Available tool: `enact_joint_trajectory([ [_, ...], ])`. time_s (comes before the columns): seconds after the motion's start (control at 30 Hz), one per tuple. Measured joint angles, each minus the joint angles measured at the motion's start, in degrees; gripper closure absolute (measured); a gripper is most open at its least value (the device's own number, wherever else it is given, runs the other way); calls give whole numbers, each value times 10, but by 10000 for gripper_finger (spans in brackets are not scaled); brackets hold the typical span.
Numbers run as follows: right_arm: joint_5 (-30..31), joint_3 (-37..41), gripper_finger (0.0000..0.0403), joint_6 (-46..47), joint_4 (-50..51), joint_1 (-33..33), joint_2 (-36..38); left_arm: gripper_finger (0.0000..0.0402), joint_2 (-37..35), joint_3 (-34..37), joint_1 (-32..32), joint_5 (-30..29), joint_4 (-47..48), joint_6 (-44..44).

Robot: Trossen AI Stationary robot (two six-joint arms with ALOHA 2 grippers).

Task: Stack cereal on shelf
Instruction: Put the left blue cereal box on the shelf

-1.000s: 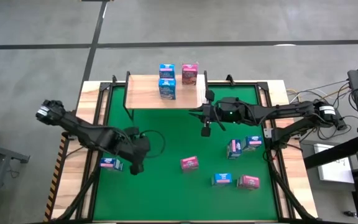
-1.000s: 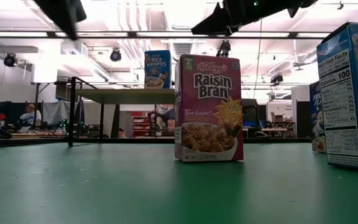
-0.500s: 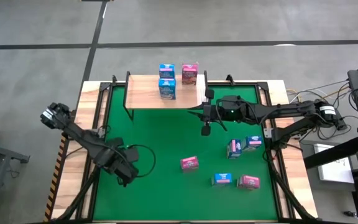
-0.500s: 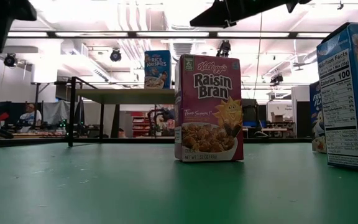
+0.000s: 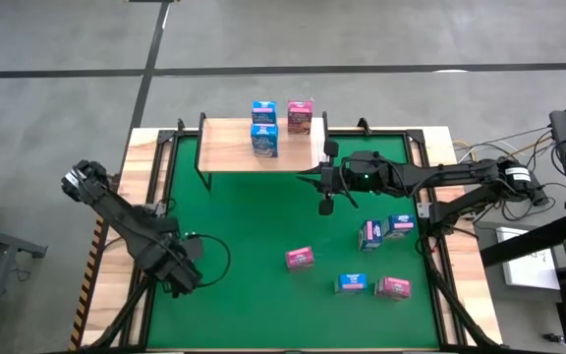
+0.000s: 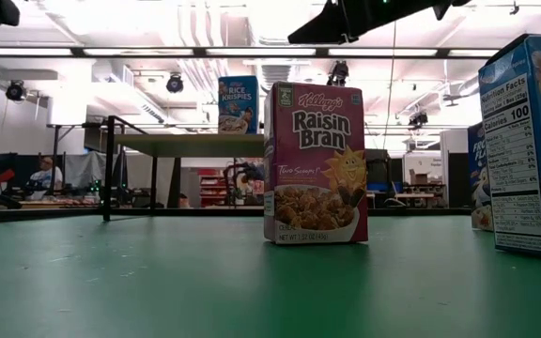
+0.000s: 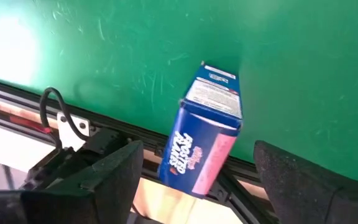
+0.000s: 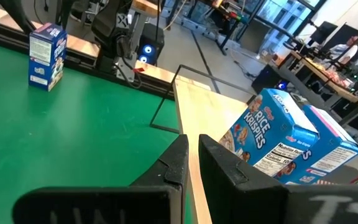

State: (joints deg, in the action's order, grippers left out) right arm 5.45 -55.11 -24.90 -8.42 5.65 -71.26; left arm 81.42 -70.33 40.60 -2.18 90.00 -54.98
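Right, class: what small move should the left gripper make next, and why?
Probably ease the left gripper forward around the blue box and then close. Its fingers are open, and the box sits ahead between them at the mat's edge, not yet gripped.

Both arms are matte black and jointed, with looping black cables.

- The pink cereal box (image 6: 316, 163) standing on the green mat reads "Kellogg's Raisin Bran", with "Two Scoops!" beneath (net-weight line too small to read).
- The blue box on the shelf (image 6: 239, 104) reads "Rice Krispies"; so does the nearest shelf box (image 8: 265, 134) in the right wrist view, above "Nutrition Facts".
- The large blue box at the edge (image 6: 532, 145) shows "Nutrition Facts" and "Calories 100".
- The blue box by the mat's border (image 7: 202, 132) reads "Frosted Flakes".
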Motion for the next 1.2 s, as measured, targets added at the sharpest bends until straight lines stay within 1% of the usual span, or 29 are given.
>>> enact_joint_trajectory([
  [0.2,0,0,376,-2,9,2,0,113,-41,28,0,0,-12,-5],
  [0.33,0,0,376,4,14,9,0,113,-60,67,1,17,-69,-6],
  [0.43,0,0,376,12,22,15,0,113,-70,96,3,17,-111,-5],
  [0.67,0,5,376,30,24,26,-2,121,-76,140,5,29,-120,12],
  [0.8,0,8,376,31,24,26,-2,147,-75,141,6,29,-128,20],
  [1.07,1,8,376,35,36,26,-2,230,-75,138,6,32,-135,16],
  [1.2,1,8,376,44,39,26,-2,255,-75,138,6,33,-141,7],
])
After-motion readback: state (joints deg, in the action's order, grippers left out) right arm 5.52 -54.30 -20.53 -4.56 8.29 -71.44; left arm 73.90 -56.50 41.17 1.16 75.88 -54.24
